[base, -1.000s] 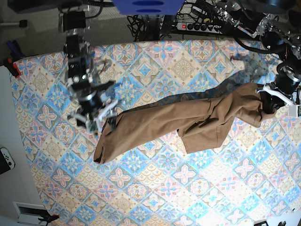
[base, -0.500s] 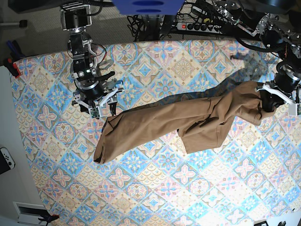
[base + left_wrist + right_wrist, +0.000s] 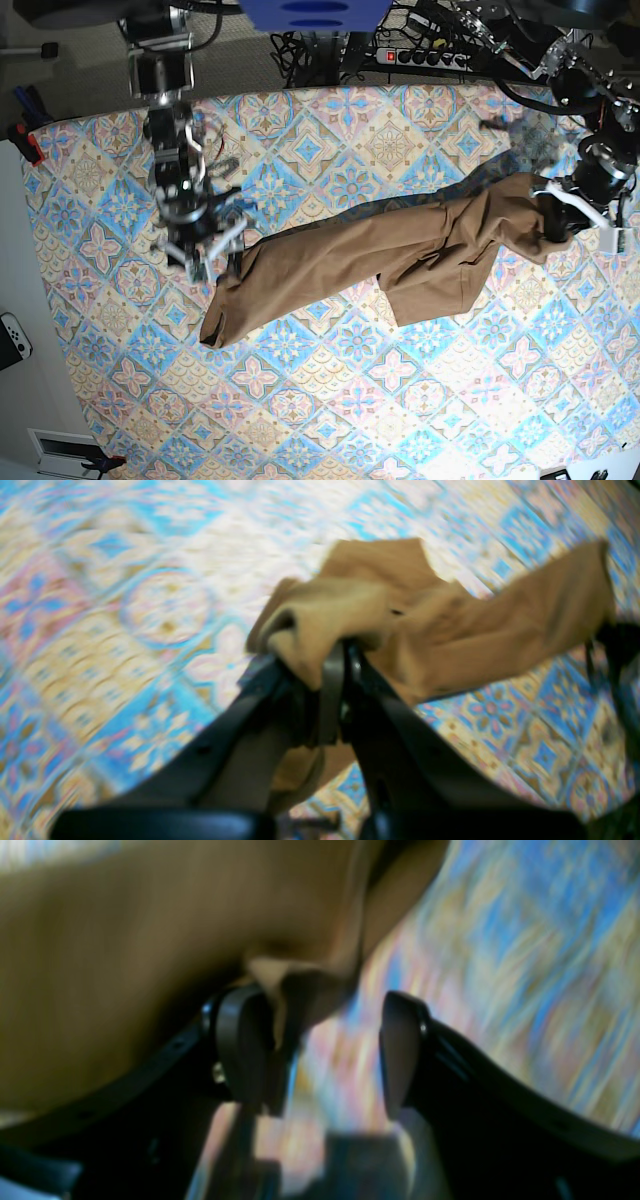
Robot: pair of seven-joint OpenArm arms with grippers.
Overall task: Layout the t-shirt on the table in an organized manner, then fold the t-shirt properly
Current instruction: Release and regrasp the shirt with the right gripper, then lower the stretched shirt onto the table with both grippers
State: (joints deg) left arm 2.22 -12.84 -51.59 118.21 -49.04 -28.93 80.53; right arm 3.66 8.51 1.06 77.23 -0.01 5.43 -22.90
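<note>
Now: t-shirt (image 3: 380,255) strung out across patterned bench (image 3: 330,400), bunched. Left end effector (image 3: 342,652) pinched tight on one end of fabric. Right end effector (image 3: 325,1050) spread apart, cloth edge against one finger, opp. end.

Power strip (image 3: 430,57), white game controller (image 3: 12,339)

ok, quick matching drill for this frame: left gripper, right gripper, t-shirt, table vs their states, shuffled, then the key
Column 1:
1. left gripper
2. right gripper
3. t-shirt
4. table

Column 2:
A. jaws apart, at the shirt's edge
B. covered in blue, pink and cream diamond tiles
C. clamped on a bunch of tan fabric
D. stretched out between the two arms, still rumpled

Pairs: 1-C, 2-A, 3-D, 4-B
</note>
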